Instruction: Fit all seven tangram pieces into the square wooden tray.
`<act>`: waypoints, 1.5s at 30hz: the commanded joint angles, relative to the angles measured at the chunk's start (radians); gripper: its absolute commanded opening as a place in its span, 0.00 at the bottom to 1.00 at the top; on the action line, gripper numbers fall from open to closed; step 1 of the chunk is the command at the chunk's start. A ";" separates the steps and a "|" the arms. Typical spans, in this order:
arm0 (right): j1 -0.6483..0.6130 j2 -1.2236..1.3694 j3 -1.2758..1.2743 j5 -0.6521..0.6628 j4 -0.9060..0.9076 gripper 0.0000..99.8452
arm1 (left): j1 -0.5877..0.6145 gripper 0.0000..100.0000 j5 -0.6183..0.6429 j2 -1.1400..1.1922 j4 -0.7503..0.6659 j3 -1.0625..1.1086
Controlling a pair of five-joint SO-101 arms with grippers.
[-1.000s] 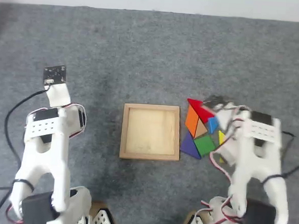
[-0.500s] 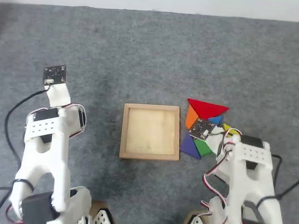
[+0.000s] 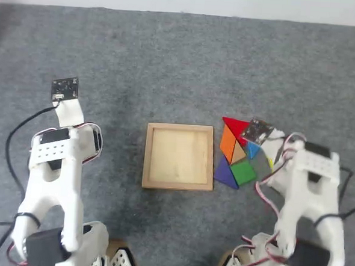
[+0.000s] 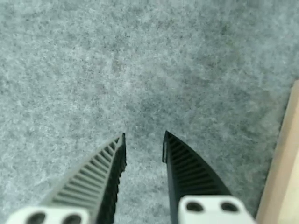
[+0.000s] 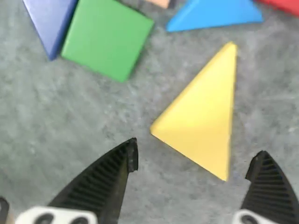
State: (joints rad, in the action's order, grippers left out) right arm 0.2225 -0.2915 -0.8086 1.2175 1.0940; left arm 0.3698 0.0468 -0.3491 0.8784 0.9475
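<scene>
Right gripper (image 5: 197,148): jaws wide apart, holding nothing, over yellow triangle (image 5: 205,116). Left gripper (image 4: 144,135): jaws slightly parted, holding nothing, over grey mat (image 4: 140,56). Wooden tray (image 3: 180,128): just beside coloured pieces (image 3: 242,171).

- A grey felt-like covering (image 3: 182,61) spread across the whole tabletop, its nap mottled and coarse.
- A pale, plain strip (image 3: 185,1) ran along the far edge, beyond the covering, from left to right.

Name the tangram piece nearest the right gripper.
The yellow triangle, just ahead of the right gripper, apart from the rest; the green square sits farther off.
</scene>
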 commanded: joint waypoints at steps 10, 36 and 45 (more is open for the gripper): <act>0.074 0.173 0.155 0.313 0.154 0.37 | 0.000 0.13 -0.018 0.002 -0.020 -0.013; -0.127 0.173 -0.002 0.020 -0.128 0.37 | -0.063 0.13 -0.058 0.002 -0.034 0.015; -0.087 0.177 0.034 0.064 -0.133 0.37 | -0.063 0.13 -0.058 0.002 -0.029 0.016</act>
State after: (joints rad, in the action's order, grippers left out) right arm 0.0875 -0.1105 -0.8178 1.2267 0.9743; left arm 0.3115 -0.0038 -0.3491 0.8600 0.9659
